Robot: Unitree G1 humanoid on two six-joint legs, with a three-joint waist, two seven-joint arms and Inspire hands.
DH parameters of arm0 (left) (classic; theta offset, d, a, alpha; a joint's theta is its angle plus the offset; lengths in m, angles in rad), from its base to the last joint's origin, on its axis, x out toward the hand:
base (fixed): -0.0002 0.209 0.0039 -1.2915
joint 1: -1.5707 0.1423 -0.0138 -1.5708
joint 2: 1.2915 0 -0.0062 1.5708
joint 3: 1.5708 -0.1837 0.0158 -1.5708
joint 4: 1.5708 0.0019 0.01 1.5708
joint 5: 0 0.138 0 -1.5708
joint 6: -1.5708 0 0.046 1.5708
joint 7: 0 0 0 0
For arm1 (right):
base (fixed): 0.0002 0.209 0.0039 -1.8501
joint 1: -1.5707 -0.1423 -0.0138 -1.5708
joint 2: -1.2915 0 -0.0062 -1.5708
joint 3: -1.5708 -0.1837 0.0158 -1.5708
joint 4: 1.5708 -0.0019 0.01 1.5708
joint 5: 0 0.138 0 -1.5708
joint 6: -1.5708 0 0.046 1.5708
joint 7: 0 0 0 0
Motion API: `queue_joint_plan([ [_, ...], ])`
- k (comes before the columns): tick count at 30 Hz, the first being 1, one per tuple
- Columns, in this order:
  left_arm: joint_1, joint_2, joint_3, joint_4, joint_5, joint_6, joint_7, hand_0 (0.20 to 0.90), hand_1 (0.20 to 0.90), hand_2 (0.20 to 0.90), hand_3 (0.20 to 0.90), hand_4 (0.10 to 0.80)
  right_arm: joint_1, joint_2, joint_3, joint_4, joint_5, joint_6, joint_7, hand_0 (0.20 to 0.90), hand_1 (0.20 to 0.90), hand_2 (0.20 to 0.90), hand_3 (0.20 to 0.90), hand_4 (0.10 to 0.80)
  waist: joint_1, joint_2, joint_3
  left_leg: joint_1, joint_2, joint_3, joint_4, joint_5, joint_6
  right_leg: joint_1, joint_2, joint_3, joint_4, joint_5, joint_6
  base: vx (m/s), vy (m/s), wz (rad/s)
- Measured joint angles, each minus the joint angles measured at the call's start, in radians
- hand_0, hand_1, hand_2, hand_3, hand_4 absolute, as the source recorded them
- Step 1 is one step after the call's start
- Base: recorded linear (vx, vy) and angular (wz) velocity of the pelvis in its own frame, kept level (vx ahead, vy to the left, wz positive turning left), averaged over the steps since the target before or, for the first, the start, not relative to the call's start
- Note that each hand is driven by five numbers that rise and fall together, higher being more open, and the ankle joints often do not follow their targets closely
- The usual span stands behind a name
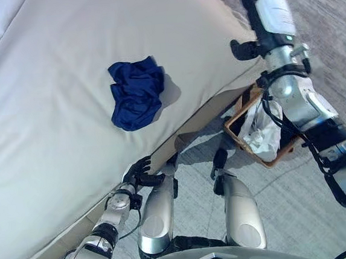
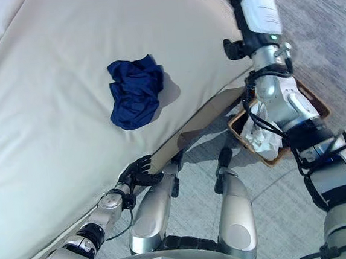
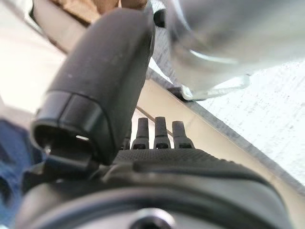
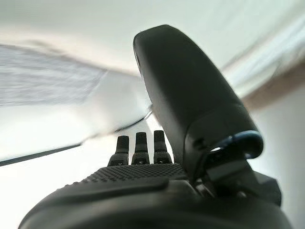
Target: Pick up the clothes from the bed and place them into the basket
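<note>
- Looking down via left eye view: blue garment (image 1: 136, 93) lies crumpled mid-bed (image 1: 53, 146), untouched. Right hand (image 1: 259, 22) hovers over the bed's corner edge, empty, well apart from the cloth. Left hand (image 1: 141, 171) hangs low by the bed's side, idle.
- Right eye view: basket (image 2: 313, 104) sits on the floor just beside the bed, under the right forearm, white clothes (image 2: 260, 137) already inside. Likely parked there for short drops.
- Left wrist view: fingers (image 3: 162, 133) straight, holding nothing.
- Right wrist view: fingers (image 4: 137, 145) straight, thumb up, nothing held. Probably readying a reach toward the garment.
</note>
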Motion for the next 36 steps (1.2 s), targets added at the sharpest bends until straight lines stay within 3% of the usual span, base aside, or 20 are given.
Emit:
queue_joint_plan([
  [6,-0.011,0.103,0.009,0.001,-0.029,0.054,0.001,0.900,0.900,0.900,0.900,0.800,-0.228,0.068,0.140,0.234,0.004,0.088,0.114,0.900,0.900,0.900,0.900,0.800,0.093,-0.077,-0.013,-0.028,-0.001,-0.074,0.008,0.011,-0.017,0.033,0.006,-0.071,-0.041,-0.008,0.012,0.006,0.004,0.35],
  [11,-0.017,0.133,0.007,-0.003,-0.044,0.071,0.000,0.900,0.900,0.900,0.900,0.800,-0.370,0.170,0.189,0.522,0.125,0.167,0.205,0.900,0.900,0.900,0.900,0.800,0.198,-0.082,-0.015,-0.108,-0.014,-0.144,0.019,0.024,-0.038,-0.001,-0.002,-0.142,-0.044,-0.016,0.023,-0.022,0.048,0.42],
  [17,0.012,0.127,0.004,-0.061,-0.046,0.066,0.000,0.900,0.900,0.900,0.900,0.800,-0.388,0.244,0.189,0.704,0.153,0.206,0.267,0.900,0.900,0.900,0.900,0.800,0.274,-0.082,-0.015,-0.238,-0.034,-0.182,0.036,0.028,-0.044,-0.109,-0.032,-0.179,-0.010,-0.023,0.032,0.032,0.017,0.28],
  [22,0.045,0.122,0.003,-0.116,-0.071,0.030,0.000,0.900,0.900,0.900,0.900,0.800,-0.435,0.238,0.188,0.724,0.151,0.247,0.242,0.900,0.900,0.900,0.900,0.800,0.274,-0.082,-0.015,-0.318,-0.058,-0.205,0.054,0.042,-0.042,-0.171,-0.057,-0.207,0.007,-0.021,0.030,-0.012,0.020,0.16],
  [26,0.050,0.122,-0.005,-0.171,-0.094,-0.006,0.001,0.900,0.900,0.900,0.900,0.800,-0.518,0.223,0.187,0.724,0.150,0.254,0.228,0.900,0.900,0.900,0.900,0.800,0.261,-0.080,-0.016,-0.399,-0.059,-0.214,0.073,0.040,-0.040,-0.250,-0.058,-0.210,0.026,-0.024,0.033,-0.001,-0.016,-0.02],
  [27,0.050,0.121,-0.008,-0.184,-0.095,-0.016,0.001,0.900,0.900,0.900,0.900,0.800,-0.544,0.224,0.187,0.724,0.153,0.254,0.227,0.453,0.453,0.453,0.378,0.278,0.256,-0.079,-0.017,-0.425,-0.056,-0.215,0.083,0.041,-0.042,-0.275,-0.056,-0.211,0.033,-0.024,0.033,0.005,-0.083,-0.11],
  [28,0.050,0.120,-0.010,-0.191,-0.095,-0.022,0.001,0.900,0.900,0.900,0.900,0.800,-0.557,0.224,0.186,0.721,0.166,0.253,0.227,0.300,0.300,0.300,0.200,0.100,0.252,-0.079,-0.017,-0.437,-0.054,-0.215,0.087,0.041,-0.042,-0.288,-0.054,-0.211,0.037,-0.024,0.033,0.013,-0.091,-0.12],
  [31,0.050,0.118,-0.012,-0.200,-0.095,-0.022,0.001,0.900,0.900,0.900,0.900,0.800,-0.569,0.224,0.177,0.720,0.274,0.240,0.202,0.300,0.300,0.300,0.200,0.100,0.247,-0.077,-0.018,-0.444,-0.043,-0.218,0.088,0.042,-0.042,-0.299,-0.043,-0.209,0.037,-0.027,0.030,0.010,-0.071,-0.06],
  [36,0.050,0.113,-0.011,-0.188,-0.093,-0.022,0.010,0.900,0.900,0.900,0.900,0.800,-0.484,0.223,0.068,0.642,0.477,0.104,0.042,0.300,0.300,0.300,0.200,0.100,0.245,-0.077,-0.018,-0.437,-0.017,-0.205,0.092,0.044,-0.053,-0.294,-0.015,-0.197,0.023,-0.018,0.024,0.006,-0.103,-0.13],
])
